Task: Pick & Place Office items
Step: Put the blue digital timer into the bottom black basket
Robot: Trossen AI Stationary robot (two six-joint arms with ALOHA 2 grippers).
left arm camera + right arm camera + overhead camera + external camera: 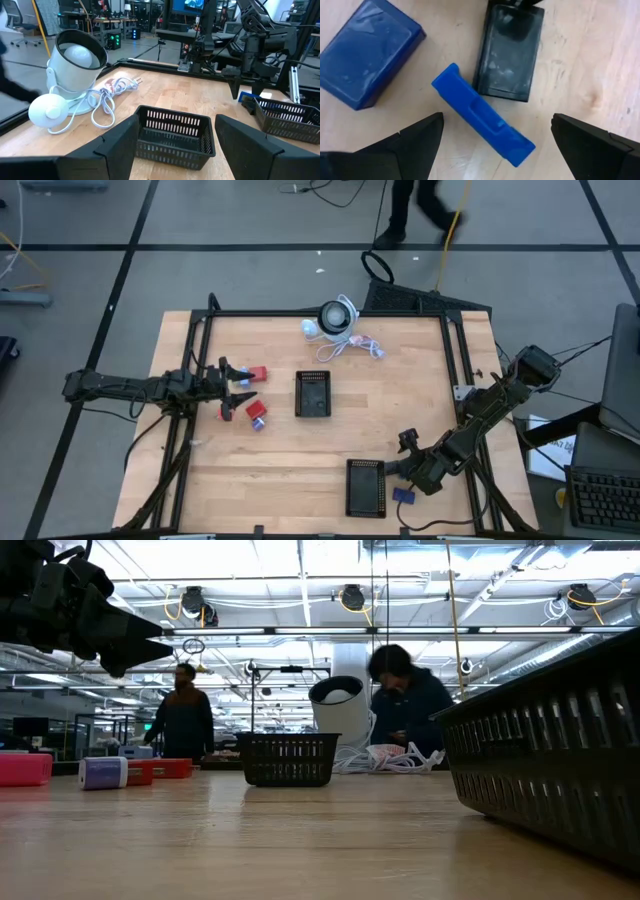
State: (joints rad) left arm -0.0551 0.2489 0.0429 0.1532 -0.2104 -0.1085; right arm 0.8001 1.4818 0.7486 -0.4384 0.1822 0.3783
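The left end effector (pixel 238 383) is seen at the left side of the light wooden tabletop (pixel 300 460), its two dark fingers (pixel 115 145) spread wide apart and holding nothing; in the left wrist view the small black mesh tray (pixel 172 136) at the tabletop's centre shows beyond the gap between them. Just beside this end effector, small office items are scattered: a red blocky piece (pixel 258 374) next to its tip, another red block (pixel 255 409) nearer the front edge, and a small pale blue-and-white piece (pixel 259 422) touching or almost touching that second block. The right end effector (pixel 405 470) is placed over the front right part of the tabletop, just beside the second black mesh tray (pixel 366 487). In the right wrist view its fingers (pixel 417 145) are seen released and wide apart, hovering above three small pieces without gripping any: a slim bright blue notched block (pixel 480 120) lying diagonally between the fingers, a larger dark blue rectangular block (pixel 370 52) beside it, and a black rectangular block (pixel 510 52) that the slim piece appears to touch at one edge. A white round device with a coiled white cable (pixel 338 320) is set near the far edge of the tabletop. Two persons (pixel 405 705) are visible in the room beyond.
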